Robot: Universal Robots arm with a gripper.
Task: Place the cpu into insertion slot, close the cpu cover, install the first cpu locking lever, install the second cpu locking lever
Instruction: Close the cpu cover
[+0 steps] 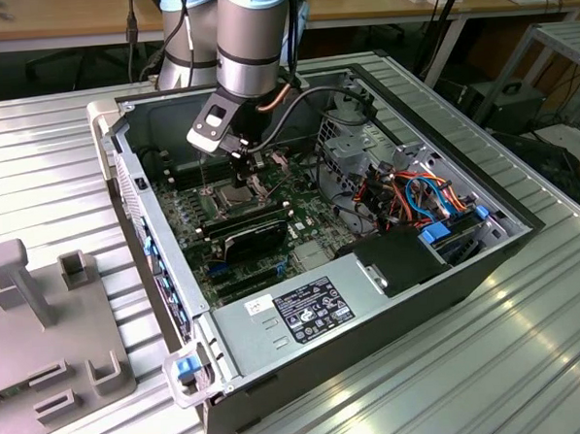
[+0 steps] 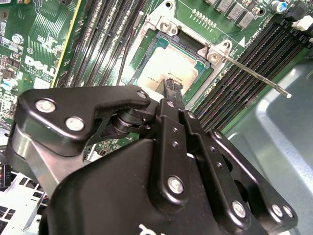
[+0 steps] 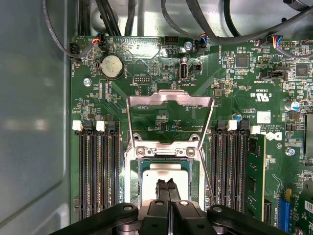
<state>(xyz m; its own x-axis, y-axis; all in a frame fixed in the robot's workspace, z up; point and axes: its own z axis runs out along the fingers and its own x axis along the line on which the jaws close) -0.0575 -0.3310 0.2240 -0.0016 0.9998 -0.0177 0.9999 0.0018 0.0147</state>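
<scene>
- While hanging straight down into the open computer case [image 1: 394, 352], poising the gripper [image 3: 166, 185] directly over the insertion slot [image 3: 131, 176] rather than beside it.
- Finding the cpu [image 3: 164, 171] lying flat inside that slot, square with the silver rim, metal top facing up towards the gripper.
- Pressing the fingers together with no gap between them and gripping nothing.
- Possibly touching the cpu's top with the tips, or hovering just above it; both wrist views are leaving contact uncertain.
- Seeing the cpu cover [image 3: 168, 100] standing raised, hinged along the slot edge nearest the coin battery [image 3: 112, 66], its window frame tilting away from the gripper.
- Noting, in the second wrist view, one locking lever [image 2: 254, 74] sticking out free beside the slot, looking unlatched, its long axis running away from the slot's corner.
</scene>
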